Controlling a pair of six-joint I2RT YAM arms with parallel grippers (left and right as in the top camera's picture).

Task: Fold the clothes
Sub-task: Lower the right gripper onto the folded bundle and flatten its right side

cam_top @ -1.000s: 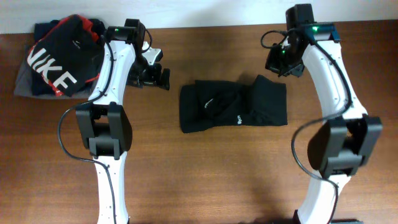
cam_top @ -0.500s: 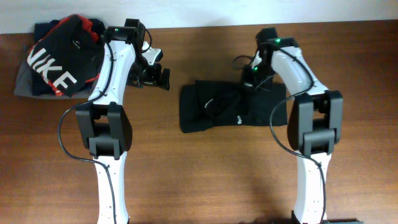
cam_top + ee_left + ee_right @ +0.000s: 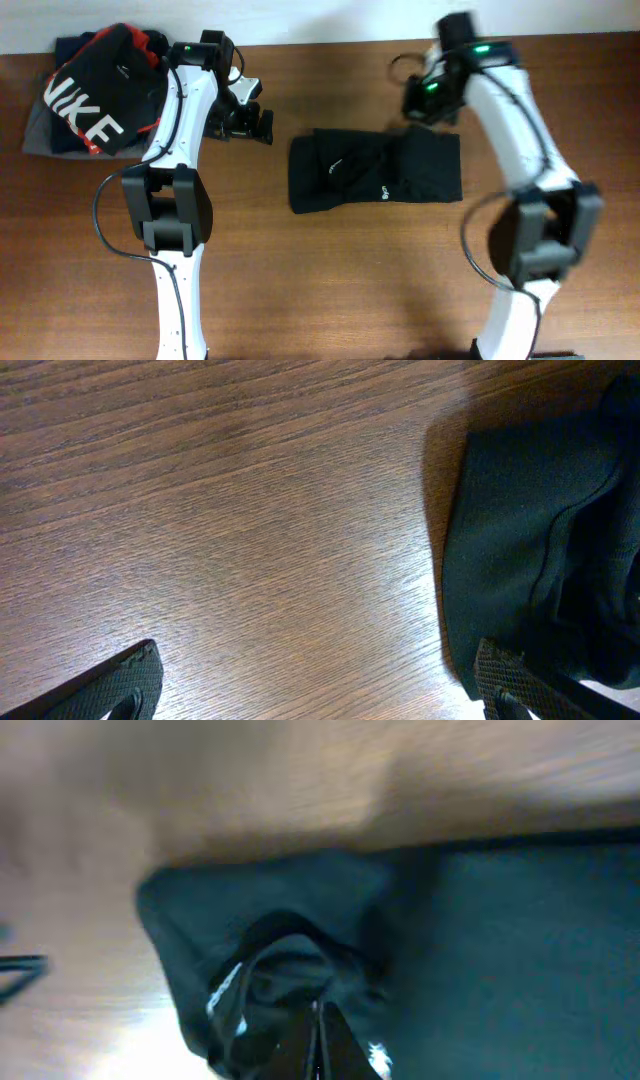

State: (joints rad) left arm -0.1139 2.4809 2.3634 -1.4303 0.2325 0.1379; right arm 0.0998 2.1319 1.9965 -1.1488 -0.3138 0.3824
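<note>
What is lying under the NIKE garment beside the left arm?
A grey garment sticks out along the lower-left edge of the NIKE garment, and a dark fabric strip peeks out at its top. Anything else beneath is covered.

The soft black T-shirt [image 3: 375, 170] has a tiny white mark. The flat wooden table [image 3: 330, 280] is brown and stripy.

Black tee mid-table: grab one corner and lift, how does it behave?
Probably floppy: the black T-shirt lies in soft creased folds, so a lifted corner should drape and unfold. Likely light, being thin fabric. Pushed, it would probably bunch rather than slide across the wooden table.
</note>
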